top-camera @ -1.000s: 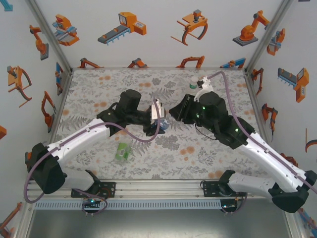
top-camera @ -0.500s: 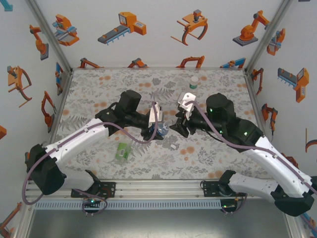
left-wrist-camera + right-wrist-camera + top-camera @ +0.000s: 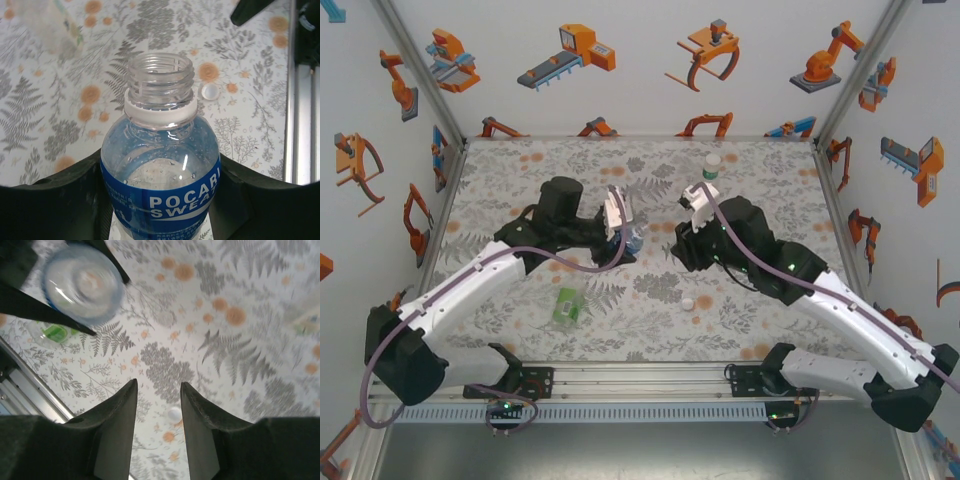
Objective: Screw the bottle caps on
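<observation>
**Blue bottle uncapped in left grip, cap loose on table**

Left gripper (image 3: 625,232) is clamping the blue-labelled bottle (image 3: 165,180) by its body over the middle of the floral surface (image 3: 520,180). The bottle is showing clear plastic, a white collar ring, bare threads and an open mouth. White cap (image 3: 688,302) is lying loose toward the front edge, right of centre, touching nothing. Right gripper (image 3: 158,384) is hovering above it, fingers narrowly parted, gripping nothing. Versus half a second ago: left arm is pulling the bottle back toward the far-left corner, and the cap is sitting slightly further right.
</observation>
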Tool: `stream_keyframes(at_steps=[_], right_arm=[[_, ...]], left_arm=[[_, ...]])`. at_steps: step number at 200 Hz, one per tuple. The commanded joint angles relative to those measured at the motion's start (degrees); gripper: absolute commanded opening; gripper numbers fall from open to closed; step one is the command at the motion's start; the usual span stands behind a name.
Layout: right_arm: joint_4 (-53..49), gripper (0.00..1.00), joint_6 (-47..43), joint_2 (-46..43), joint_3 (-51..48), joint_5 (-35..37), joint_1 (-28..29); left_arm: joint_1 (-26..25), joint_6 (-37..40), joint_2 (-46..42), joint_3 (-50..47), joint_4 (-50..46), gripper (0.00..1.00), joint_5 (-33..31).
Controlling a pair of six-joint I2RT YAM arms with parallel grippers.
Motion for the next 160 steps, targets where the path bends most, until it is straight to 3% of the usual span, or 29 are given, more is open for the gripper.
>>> stream_keyframes(at_steps=[1,69,122,160], right_arm=[[-1.3,0.37,14.7,0.0,-2.9,6.6,-0.1],[-0.3,0.30,33.5,2.7,-15.6,10.0,-0.1],[0.8,0.32,34.4,8.7,-18.4,8.9,-2.5],[4.8,0.38,33.9,12.7,-20.8,5.1,-5.5]], left_arm=[[2.3,-6.2,-3.1,-1.9,2.9,0.00,-1.5],[4.7,-12.5,-3.4,-0.8,-0.5,0.00,-3.6],[4.8,-14.1,-2.4,-0.7,0.4,0.00,-3.1],[4.9,-14.3,-2.5,-1.2,1.3,0.00,-2.2]])
